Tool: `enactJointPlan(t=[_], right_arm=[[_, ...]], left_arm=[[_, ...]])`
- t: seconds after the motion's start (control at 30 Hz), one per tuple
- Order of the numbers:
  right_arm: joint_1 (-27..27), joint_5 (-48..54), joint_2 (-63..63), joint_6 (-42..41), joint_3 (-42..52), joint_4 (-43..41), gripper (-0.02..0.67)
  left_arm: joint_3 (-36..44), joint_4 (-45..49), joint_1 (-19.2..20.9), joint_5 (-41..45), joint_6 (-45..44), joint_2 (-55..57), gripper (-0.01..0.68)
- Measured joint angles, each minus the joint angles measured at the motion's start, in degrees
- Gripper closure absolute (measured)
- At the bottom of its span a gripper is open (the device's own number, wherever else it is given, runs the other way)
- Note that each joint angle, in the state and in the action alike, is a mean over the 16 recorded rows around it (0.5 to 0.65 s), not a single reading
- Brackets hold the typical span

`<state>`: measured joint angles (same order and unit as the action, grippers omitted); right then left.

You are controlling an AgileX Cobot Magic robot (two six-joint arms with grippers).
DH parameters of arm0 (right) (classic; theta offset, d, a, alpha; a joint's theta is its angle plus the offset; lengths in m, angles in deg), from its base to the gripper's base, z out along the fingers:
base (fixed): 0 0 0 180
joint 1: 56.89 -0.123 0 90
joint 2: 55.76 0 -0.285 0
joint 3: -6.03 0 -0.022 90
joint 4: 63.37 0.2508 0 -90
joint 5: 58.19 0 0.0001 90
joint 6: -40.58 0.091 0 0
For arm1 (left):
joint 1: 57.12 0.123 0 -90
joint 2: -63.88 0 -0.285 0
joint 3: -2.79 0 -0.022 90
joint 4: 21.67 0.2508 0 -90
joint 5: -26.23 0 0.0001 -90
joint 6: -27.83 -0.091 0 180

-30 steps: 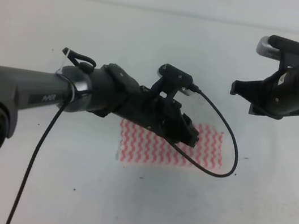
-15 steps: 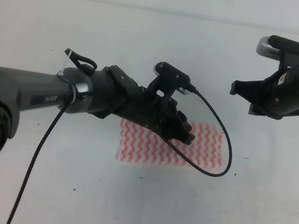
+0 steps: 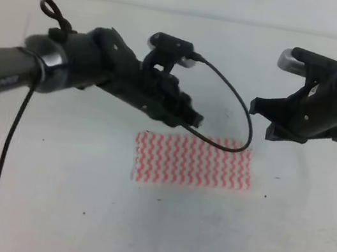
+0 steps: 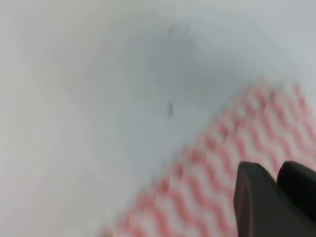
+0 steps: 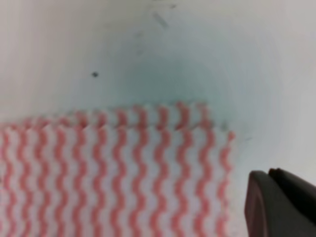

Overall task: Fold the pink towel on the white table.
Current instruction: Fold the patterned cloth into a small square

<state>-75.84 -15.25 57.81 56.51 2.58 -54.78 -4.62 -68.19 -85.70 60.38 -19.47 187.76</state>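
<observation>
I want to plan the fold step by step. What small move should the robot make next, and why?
Probably lower the right gripper toward the right edge of the pink towel. The towel lies flat and free on the white table, neither gripper holds it, and the left gripper hovers above its far edge.

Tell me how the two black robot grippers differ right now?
The left gripper hangs just behind the pink towel's back edge, while the right gripper sits off past its right end. The left gripper points right; the right gripper points left. Both are black, empty and above the white table; neither touches the towel.
</observation>
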Motion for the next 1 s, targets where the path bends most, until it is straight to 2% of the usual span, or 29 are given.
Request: enactJointPlan(t=[0.13, 0.27, 0.53, 0.67, 0.8, 1.0], right_arm=[[-0.93, 0.97, 0.00, -2.91, 0.00, 3.27, 0.632], [-1.91, 1.65, 0.03, -4.58, -0.01, 5.07, 0.579], [-3.30, 2.30, 0.42, -5.48, 0.01, 5.77, 0.399], [-3.35, 2.54, 1.08, -5.43, 0.00, 6.17, 0.334], [-3.36, 2.75, 1.85, -5.42, 0.01, 6.74, 0.294], [-3.36, 2.81, 2.97, -5.45, 0.01, 7.43, 0.291]], left_arm=[[0.92, 4.98, 1.18, 3.46, 5.79, -0.96, 0.646], [2.61, 7.78, 1.85, 5.59, 7.73, -1.24, 0.665], [6.92, 9.02, 2.04, 3.14, 7.03, -1.39, 0.677], [8.38, 9.30, 2.05, 1.04, 6.32, -1.45, 0.677], [9.05, 9.46, 2.12, -0.45, 5.82, -1.61, 0.677], [9.14, 9.98, 2.56, -1.29, 5.42, -3.03, 0.677]])
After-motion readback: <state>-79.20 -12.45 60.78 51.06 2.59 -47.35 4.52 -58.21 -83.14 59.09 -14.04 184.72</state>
